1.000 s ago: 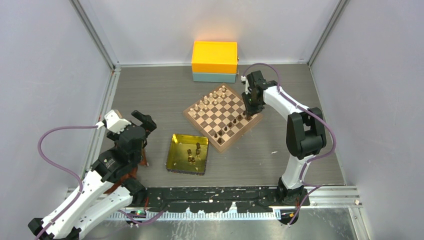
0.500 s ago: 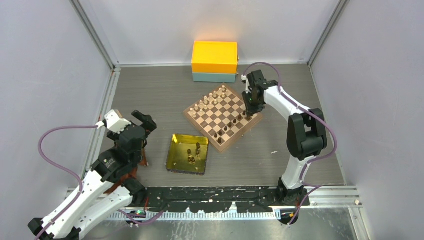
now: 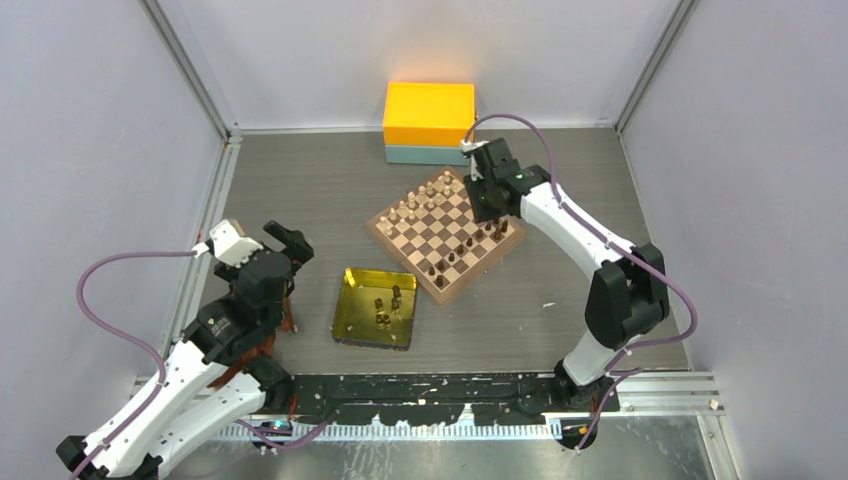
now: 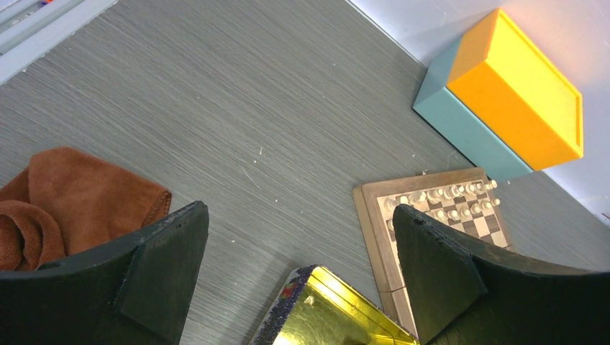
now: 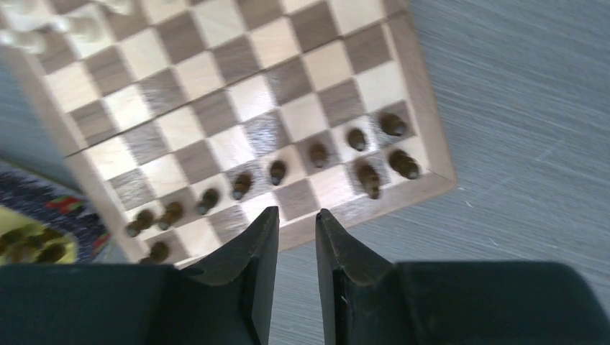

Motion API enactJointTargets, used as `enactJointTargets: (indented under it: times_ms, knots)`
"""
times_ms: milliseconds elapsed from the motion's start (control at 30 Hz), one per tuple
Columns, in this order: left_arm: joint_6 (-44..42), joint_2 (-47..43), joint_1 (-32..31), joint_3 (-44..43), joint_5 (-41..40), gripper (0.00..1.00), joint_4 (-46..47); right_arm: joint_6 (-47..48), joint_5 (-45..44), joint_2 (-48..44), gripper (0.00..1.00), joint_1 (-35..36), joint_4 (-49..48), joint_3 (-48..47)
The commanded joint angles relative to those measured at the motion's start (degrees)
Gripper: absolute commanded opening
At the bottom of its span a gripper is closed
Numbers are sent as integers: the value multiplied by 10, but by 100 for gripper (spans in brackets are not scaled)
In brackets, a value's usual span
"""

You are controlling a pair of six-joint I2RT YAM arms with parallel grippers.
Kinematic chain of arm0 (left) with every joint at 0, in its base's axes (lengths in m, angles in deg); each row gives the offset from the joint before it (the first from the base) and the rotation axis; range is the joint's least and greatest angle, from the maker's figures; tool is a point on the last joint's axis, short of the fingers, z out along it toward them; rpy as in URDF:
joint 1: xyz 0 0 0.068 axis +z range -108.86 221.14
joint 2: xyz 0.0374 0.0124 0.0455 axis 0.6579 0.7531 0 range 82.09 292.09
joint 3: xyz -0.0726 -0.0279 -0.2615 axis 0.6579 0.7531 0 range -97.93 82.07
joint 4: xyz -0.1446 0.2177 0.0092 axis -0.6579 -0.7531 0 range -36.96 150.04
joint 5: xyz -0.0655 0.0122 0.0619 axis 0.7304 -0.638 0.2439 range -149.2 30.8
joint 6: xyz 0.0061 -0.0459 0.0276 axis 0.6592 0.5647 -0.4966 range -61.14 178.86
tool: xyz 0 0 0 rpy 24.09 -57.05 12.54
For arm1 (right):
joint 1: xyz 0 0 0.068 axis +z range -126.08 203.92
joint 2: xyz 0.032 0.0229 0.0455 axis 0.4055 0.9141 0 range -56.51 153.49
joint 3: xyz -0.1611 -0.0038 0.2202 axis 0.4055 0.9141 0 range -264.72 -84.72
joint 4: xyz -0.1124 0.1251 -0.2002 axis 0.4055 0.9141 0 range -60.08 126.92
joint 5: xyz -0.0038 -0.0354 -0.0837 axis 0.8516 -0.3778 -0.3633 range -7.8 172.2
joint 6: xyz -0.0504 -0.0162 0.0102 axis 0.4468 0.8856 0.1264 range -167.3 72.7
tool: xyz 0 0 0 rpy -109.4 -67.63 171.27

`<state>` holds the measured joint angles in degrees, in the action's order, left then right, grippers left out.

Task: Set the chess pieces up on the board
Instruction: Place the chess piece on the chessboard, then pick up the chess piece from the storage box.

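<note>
The board [image 3: 430,236] lies tilted mid-table. A row of dark chess pieces [image 3: 466,244] stands along its near-right edge, sharper in the right wrist view as chess pieces [image 5: 277,172] on the board [image 5: 237,93]. A few more dark chess pieces [image 3: 386,304] lie in the gold tray [image 3: 352,322]. My right gripper [image 3: 487,204] hovers over the board's right part. In its own view the right gripper [image 5: 296,213] shows a narrow gap with nothing in it. My left gripper [image 4: 298,208] stands wide open and empty, left of the tray; from above the left gripper [image 3: 293,245] is well off the board.
Pale chessmen [image 3: 425,194] line the board's far-left edge. An orange-and-teal box [image 3: 429,122] stands behind the board. A brown cloth [image 4: 65,194] lies under the left arm. Grey walls close in the table on three sides.
My right gripper has lifted and swung left from the board's right corner, uncovering the dark pieces there. The left arm has not moved.
</note>
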<state>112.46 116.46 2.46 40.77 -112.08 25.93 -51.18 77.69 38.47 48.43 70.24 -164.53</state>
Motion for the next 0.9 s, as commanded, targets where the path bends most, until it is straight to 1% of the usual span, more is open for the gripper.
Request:
enactJointTargets:
  times_ms: [0, 67, 133, 233, 267, 367, 467, 667, 800, 867]
  knots:
    - [4, -3, -3, 2, -19, 100, 19, -34, -31, -46, 32, 60, -48, -18]
    - [4, -7, -3, 3, -21, 100, 14, -50, -40, -52, 33, 85, -60, -20]
    - [5, -12, -3, 5, -21, 100, 11, -65, -51, -57, 37, 107, -69, -21]
    - [5, -17, -3, 8, -20, 100, 9, -89, -56, -66, 52, 138, -88, -12]
    - [6, -19, -3, 10, -20, 100, 8, -94, -56, -70, 59, 147, -96, -8]
    - [7, -22, -3, 13, -18, 100, 5, -119, -51, -81, 83, 170, -124, 12]
    - [7, -25, -3, 16, -16, 100, 6, -144, -43, -89, 99, 187, -156, 36]
    - [7, -27, -3, 22, -15, 100, 6, -174, -58, -91, 100, 238, -189, 66]
    - [6, -33, -3, 26, -16, 100, 6, -187, -82, -72, 100, 291, -198, 75]
    - [5, -39, -3, 27, -17, 100, 6, -193, -96, -56, 97, 315, -196, 73]
